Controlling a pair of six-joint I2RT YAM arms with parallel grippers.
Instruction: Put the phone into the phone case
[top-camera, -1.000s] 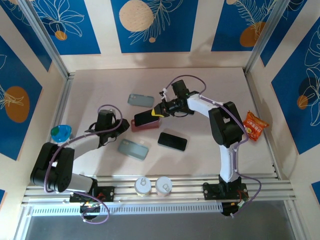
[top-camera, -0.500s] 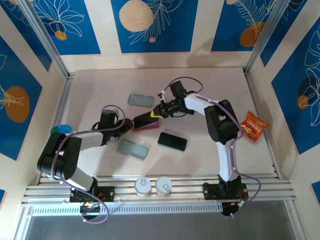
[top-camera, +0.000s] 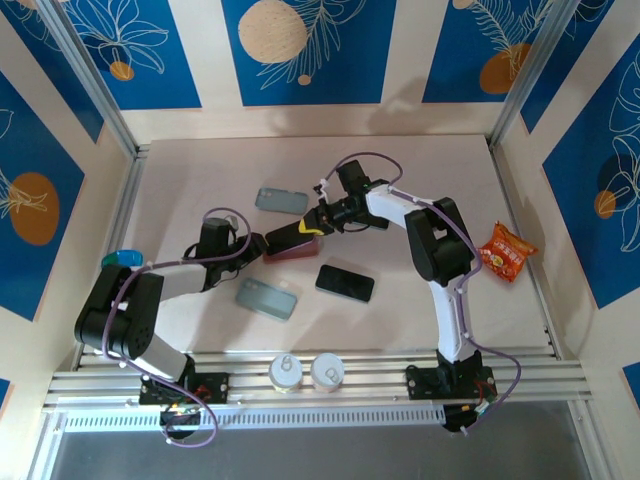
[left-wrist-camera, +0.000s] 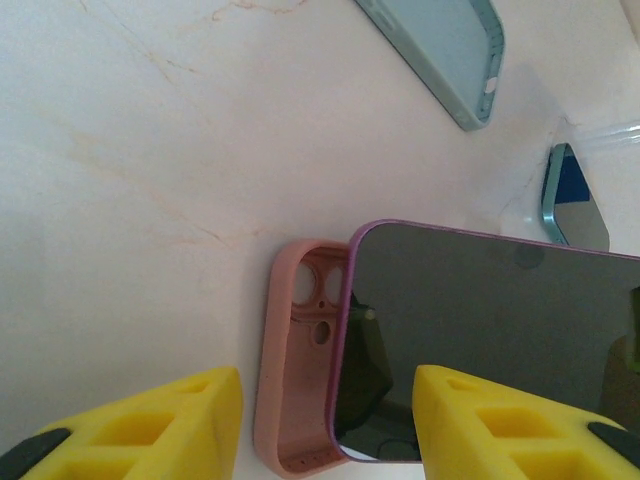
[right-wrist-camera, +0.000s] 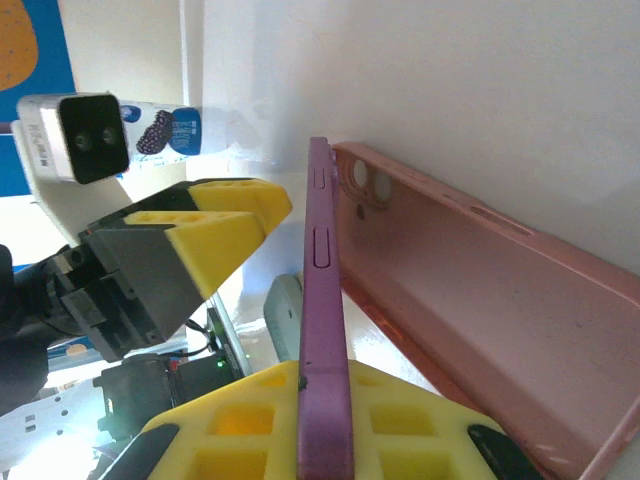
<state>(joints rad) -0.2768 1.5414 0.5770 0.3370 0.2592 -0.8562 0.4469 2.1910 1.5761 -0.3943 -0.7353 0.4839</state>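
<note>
The right gripper (top-camera: 316, 224) clamps the purple phone (top-camera: 290, 237), tilted over the pink case (top-camera: 288, 252) near the centre of the desk (top-camera: 420, 170). The left gripper (top-camera: 247, 251), jaws apart, sits at the case's end.

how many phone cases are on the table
3: the pink case beneath the raised phone, the far blue-grey case behind them, and the near blue-grey case toward the front. None seems hidden.
</note>
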